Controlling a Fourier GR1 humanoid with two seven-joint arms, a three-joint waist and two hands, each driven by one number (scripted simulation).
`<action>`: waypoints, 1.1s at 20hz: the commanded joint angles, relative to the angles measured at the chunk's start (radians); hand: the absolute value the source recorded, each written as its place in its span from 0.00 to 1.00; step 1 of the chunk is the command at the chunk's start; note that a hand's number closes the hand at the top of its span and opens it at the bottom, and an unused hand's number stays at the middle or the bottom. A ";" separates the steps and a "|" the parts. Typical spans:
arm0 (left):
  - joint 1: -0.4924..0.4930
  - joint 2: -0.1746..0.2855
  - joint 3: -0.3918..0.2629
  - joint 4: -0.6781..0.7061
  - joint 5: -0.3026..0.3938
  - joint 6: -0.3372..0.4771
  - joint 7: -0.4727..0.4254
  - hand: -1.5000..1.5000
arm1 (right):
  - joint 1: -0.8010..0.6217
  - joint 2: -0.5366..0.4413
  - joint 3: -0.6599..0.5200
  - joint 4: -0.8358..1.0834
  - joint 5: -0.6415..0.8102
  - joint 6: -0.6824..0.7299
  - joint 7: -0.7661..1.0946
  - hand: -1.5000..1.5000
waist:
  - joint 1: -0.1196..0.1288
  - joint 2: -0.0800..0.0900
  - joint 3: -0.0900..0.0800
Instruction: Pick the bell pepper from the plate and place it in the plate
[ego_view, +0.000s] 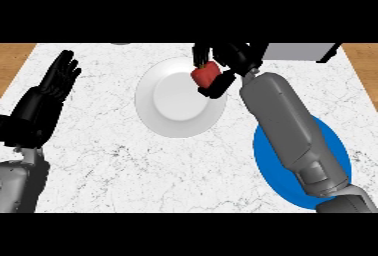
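The right hand (232, 59) is curled round the small red bell pepper (204, 75), black fingers over its far side and another finger pressing in from below and to the right. Much of the pepper shows on the left, so the grip seems to cover only part of it. That is the main risk: a smooth, rounded pepper pinched off-centre could twist or slide out as the wrist turns.

The pepper sits over the far right rim of the round white plate (173, 107); whether it touches the rim cannot be told. If it were let go here, it could land on the sloping edge and roll onto the white marble tabletop (111, 160) instead of settling in the dish.

A second hazard lies under the arm. The grey right forearm (284, 115) runs from the near right corner diagonally toward the far middle and lies over most of the round blue plate (264, 160). If that plate is the goal, I judge the arm must draw back and to the right without sweeping low across it.

The left hand (40, 102) rests open at the left edge, fingers up.
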 joint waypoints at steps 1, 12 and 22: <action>-0.010 -0.013 -0.003 -0.016 -0.001 0.000 0.025 0.50 | -0.105 0.078 -0.005 0.132 0.046 -0.073 0.048 1.00 | 0.004 0.001 0.000; -0.089 -0.032 -0.029 0.045 -0.002 -0.036 0.019 0.50 | -0.147 0.092 0.187 0.403 -0.110 -0.271 0.060 1.00 | 0.082 0.020 0.000; -0.130 -0.050 -0.042 0.064 -0.023 -0.030 0.016 0.50 | -0.120 0.092 0.163 0.427 -0.320 -0.255 -0.054 0.00 | 0.105 0.029 0.001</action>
